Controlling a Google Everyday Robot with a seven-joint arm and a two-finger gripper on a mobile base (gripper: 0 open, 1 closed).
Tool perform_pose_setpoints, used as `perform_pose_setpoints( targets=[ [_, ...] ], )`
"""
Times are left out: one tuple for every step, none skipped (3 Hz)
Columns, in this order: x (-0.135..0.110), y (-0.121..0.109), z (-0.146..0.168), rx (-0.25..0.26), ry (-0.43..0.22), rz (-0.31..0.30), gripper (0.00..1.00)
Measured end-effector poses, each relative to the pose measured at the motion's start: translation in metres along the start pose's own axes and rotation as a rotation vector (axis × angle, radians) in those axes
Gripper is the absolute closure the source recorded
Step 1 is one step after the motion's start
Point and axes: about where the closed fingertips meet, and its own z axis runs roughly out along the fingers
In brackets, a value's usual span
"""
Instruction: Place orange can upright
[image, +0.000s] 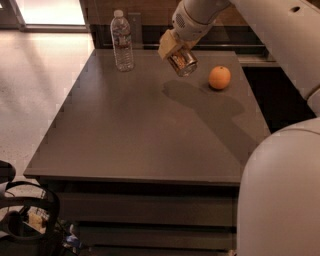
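My gripper is shut on the orange can and holds it in the air above the far middle of the dark table. The can is tilted, with its shiny silver end facing down and toward the camera. Its orange-gold body is mostly hidden by the tan fingers. The can's shadow falls on the table below it.
A clear plastic water bottle stands upright at the far left of the table. A round orange fruit lies at the far right. My white arm fills the right side of the view. Cables and gear lie on the floor at lower left.
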Motion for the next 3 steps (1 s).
perform_pose_setpoints(
  targets=[
    [-0.002, 0.007, -0.023, -0.121, -0.172, -0.097, 1.0],
    [0.004, 0.024, -0.041, -0.185, -0.314, -0.19, 1.0],
    [0.014, 0.044, -0.049, -0.195, -0.419, -0.258, 1.0]
  ],
)
